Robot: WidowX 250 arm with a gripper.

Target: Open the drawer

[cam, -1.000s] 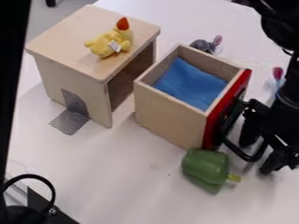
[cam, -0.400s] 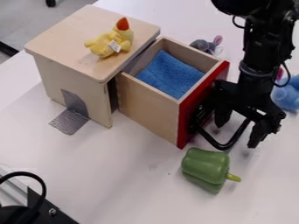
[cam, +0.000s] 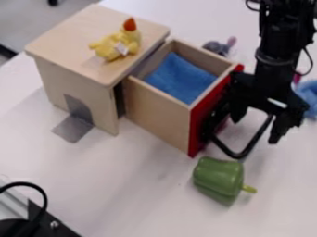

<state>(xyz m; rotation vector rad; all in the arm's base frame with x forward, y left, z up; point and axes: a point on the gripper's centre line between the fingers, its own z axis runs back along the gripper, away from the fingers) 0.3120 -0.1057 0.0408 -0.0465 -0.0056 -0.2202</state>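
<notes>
The gripper (cam: pixel 257 126) hangs at the right of the camera view, just outside the drawer's front. Its two fingers stand spread apart, so it is open. The wooden drawer (cam: pixel 157 114) with its red front (cam: pixel 197 127) sticks well out of the wooden cabinet (cam: pixel 79 71), its rear part inside. On the red front is a black loop handle (cam: pixel 237 155), and part of it passes between the spread fingers; whether they touch it I cannot tell. A blue cloth (cam: pixel 180 78) lies in the drawer.
A green toy pepper (cam: pixel 218 178) lies just below the drawer's front corner. A yellow plush toy (cam: pixel 111 47) rests on the cabinet. Behind the drawer is a grey plush toy (cam: pixel 215 47), and a blue one (cam: pixel 309 99) is at the right edge.
The drawer has slid toward the upper left, partly into the cabinet, and the gripper has moved left with it. Most recently the gripper shifted slightly up and right while the drawer stayed put.
</notes>
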